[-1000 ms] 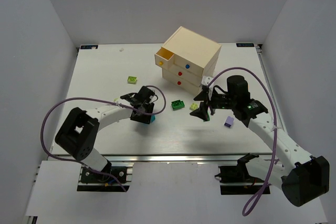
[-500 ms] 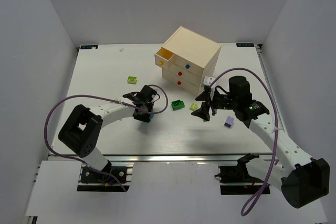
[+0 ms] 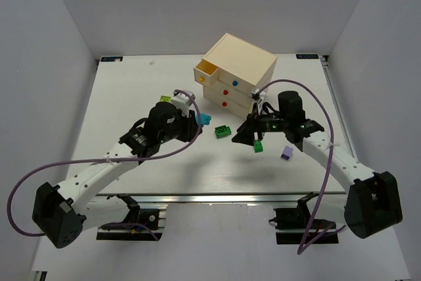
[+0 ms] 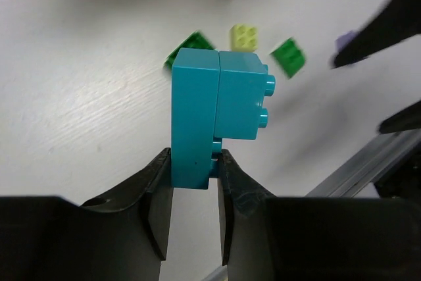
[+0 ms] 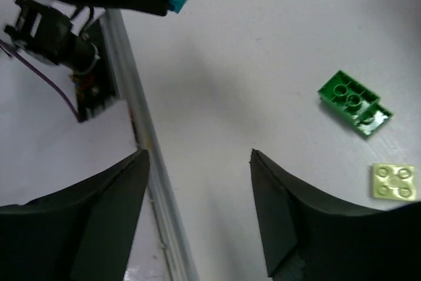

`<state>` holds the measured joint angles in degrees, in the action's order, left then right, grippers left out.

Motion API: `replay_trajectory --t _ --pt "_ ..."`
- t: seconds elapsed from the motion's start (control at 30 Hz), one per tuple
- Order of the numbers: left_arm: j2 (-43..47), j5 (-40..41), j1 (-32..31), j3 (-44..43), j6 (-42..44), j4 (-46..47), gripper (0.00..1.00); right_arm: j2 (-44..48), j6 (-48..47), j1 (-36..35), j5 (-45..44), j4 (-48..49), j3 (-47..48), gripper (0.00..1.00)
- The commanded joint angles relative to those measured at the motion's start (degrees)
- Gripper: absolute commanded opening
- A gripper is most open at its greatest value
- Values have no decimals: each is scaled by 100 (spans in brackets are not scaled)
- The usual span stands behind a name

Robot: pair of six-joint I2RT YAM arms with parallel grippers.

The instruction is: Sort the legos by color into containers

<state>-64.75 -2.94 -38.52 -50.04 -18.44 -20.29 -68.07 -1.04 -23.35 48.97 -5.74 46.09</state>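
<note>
My left gripper (image 4: 194, 162) is shut on a cyan lego (image 4: 217, 113), two cyan bricks stuck together, and holds it above the table. From above, that cyan lego (image 3: 204, 119) hangs just left of the chest's lower drawers. A dark green lego (image 3: 222, 131), a lime-yellow lego (image 4: 243, 36) and a brighter green lego (image 3: 259, 146) lie in front of the chest. My right gripper (image 3: 250, 137) hovers open over them with nothing between its fingers (image 5: 105, 202). A lavender lego (image 3: 286, 153) lies to its right. The containers are drawers of the cream chest (image 3: 240, 64); the top drawer (image 3: 205, 68) stands pulled out.
The lower drawers, with a blue knob (image 3: 235, 84) and red knobs (image 3: 225, 92), are closed. Another lime-yellow lego (image 3: 164, 99) peeks out behind my left wrist. The table's near metal rail (image 5: 141, 162) runs well clear of the right gripper.
My left gripper closed on the cyan lego, lifted it and carried it right toward the chest. The right gripper slid a little left and its jaws narrowed slightly.
</note>
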Motion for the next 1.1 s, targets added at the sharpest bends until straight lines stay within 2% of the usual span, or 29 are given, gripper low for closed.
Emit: replay_trajectory --t 0.0,0.03,0.13,0.2,0.47,0.63,0.73,1.07 --pt "94 -304 -155 214 51 789 0 -223 1833 -11 227 898 348 70" --pt "77 -182 -251 214 25 929 0 -276 2323 -46 201 1056 375 72" --pt "-72 196 -410 179 -11 1133 0 -461 2993 -108 192 1493 507 78" --pt "-204 521 -594 170 -55 1212 0 -496 3591 -108 -1 1681 576 89" --pt "-582 1506 -1087 -67 -134 1256 0 -934 4252 -415 -791 1647 928 89" --pt "-697 1797 -1298 -251 -143 1230 0 -1112 3893 -609 -1170 1304 1025 79" --pt "-688 1832 -1350 -252 -134 1282 0 -1120 3637 -679 -1566 1066 1113 77" --pt "-662 1946 -1404 -296 -134 1256 0 -1278 3540 -714 -1584 1048 1087 65"
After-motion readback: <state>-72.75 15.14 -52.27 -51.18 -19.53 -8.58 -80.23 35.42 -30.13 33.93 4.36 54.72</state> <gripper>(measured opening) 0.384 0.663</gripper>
